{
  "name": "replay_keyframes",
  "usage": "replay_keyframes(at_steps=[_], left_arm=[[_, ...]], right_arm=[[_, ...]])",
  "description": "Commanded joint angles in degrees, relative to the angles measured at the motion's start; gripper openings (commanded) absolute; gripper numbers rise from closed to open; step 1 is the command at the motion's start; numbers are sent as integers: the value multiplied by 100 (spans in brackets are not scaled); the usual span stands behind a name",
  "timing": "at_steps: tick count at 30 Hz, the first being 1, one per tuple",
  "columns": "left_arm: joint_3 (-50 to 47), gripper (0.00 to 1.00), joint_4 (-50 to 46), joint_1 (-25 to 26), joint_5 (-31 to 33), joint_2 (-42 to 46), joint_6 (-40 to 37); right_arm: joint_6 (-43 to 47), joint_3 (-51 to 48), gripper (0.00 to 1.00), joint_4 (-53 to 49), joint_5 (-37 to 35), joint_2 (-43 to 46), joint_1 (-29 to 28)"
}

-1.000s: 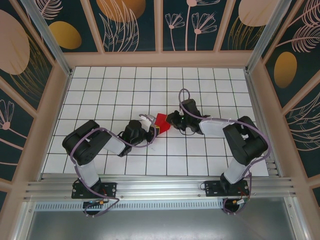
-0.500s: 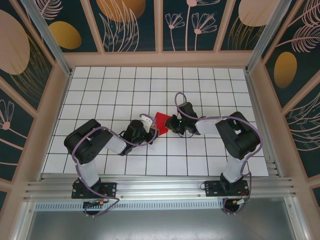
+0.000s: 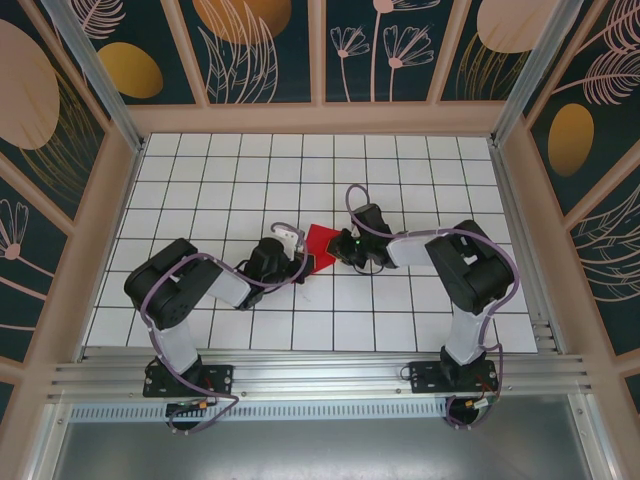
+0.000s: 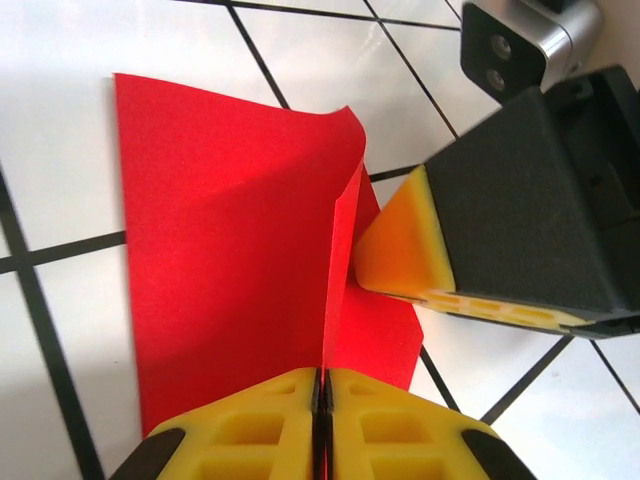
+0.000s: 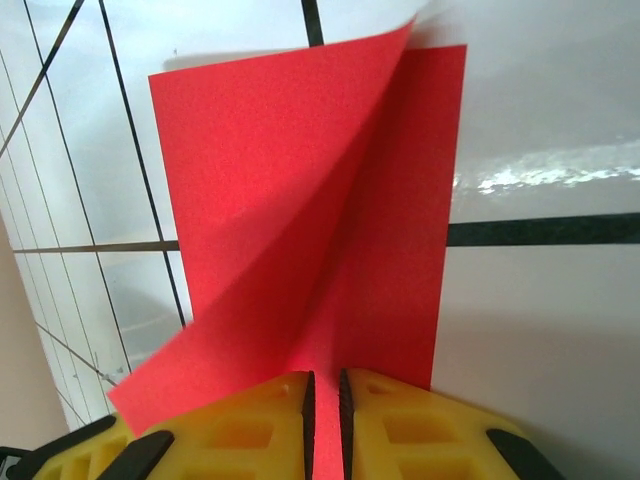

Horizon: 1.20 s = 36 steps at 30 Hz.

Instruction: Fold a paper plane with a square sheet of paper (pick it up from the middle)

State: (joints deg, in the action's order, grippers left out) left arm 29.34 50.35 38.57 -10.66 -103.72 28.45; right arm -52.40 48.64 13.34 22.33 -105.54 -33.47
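The square sheet of paper (image 3: 322, 243), bright red and partly folded, lies on the white gridded surface (image 3: 220, 180). On the sheet's left side the left pincer (image 4: 322, 400) is clamped tight on a raised crease. On the sheet's right side the right pincer (image 5: 323, 400) pinches its edge, pads nearly together, beside a curling flap.

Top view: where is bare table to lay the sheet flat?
Free: white grid table between the thin red paper sheet and the back wall; the near rows between left arm and right arm. Crowded: the middle, where left pincer and right pincer meet on the sheet.
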Motion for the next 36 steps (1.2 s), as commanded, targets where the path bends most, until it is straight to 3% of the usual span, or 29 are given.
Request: replay_keyframes(at_steps=[1,10,16,26,36], left_arm=[[-83,14,177,-153,-169,146,502],[-122,20,160,-394,-632,104,951],[-176,28,74,-397,-860,270,739],[105,42,-1417,-359,-570,520,-24],[272,45,-1797,-149,-213,519,-412]], right_arm=[[44,110,17,-278,-181,-135,-41],[37,172,18,-474,-325,-190,-32],[46,188,18,-512,-345,-183,-32],[72,229,17,-553,-325,-223,-31],[72,294,17,-609,-299,-295,-45]])
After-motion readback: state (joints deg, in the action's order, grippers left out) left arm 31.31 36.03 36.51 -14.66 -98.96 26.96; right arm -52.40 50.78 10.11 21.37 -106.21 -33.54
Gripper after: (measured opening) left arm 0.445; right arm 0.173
